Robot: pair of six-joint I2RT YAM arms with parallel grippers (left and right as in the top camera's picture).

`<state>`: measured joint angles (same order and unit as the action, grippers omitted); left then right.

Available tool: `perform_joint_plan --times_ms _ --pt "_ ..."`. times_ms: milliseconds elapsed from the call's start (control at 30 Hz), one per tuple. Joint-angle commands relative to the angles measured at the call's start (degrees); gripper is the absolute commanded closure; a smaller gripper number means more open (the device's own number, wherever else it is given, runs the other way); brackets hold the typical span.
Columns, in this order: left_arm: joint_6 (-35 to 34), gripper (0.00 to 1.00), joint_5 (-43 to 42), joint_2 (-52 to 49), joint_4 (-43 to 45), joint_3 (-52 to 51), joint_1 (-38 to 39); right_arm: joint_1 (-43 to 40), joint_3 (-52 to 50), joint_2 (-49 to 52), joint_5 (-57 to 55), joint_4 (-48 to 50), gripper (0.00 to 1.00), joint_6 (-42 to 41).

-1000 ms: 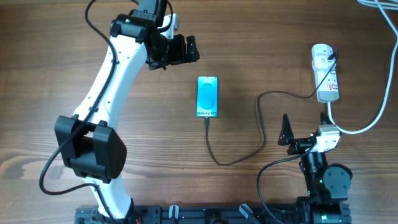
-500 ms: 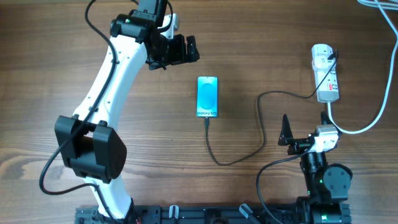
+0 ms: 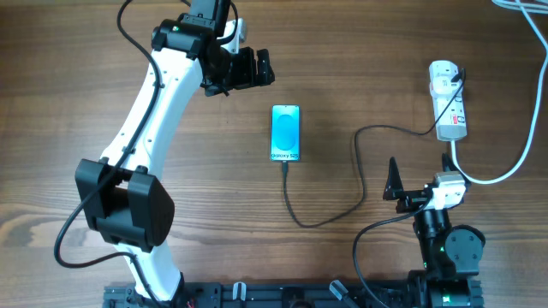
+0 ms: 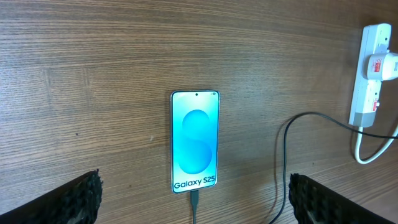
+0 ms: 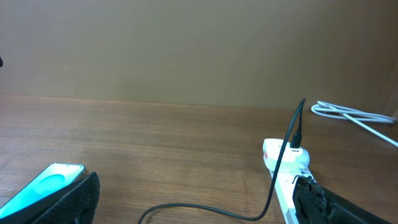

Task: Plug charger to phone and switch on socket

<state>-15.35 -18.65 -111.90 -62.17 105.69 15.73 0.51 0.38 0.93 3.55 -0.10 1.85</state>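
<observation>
Wooden worktop [image 3: 86, 51]: socket [image 3: 449, 103] lies lengthwise near the right edge, just beyond the spread right gripper [image 3: 419, 174]; left gripper [image 3: 267, 68], also spread, sits farther.

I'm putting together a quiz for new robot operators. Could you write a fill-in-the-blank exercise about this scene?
1. The phone lies with its screen facing ___.
2. The charger meets the phone at the end bearing the ___ text.
3. The socket lies on the robot's ___ side.
4. The left gripper and right gripper both stand ___, holding nothing.
Missing words: up; Galaxy S25; right; open.
</observation>
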Motion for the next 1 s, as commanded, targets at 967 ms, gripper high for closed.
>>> perform_joint_plan --times_ms 967 --pt "-0.1 0.00 0.8 -0.7 -4.1 0.0 -1.5 0.3 -0.1 -0.7 -0.5 0.1 0.00 1.0"
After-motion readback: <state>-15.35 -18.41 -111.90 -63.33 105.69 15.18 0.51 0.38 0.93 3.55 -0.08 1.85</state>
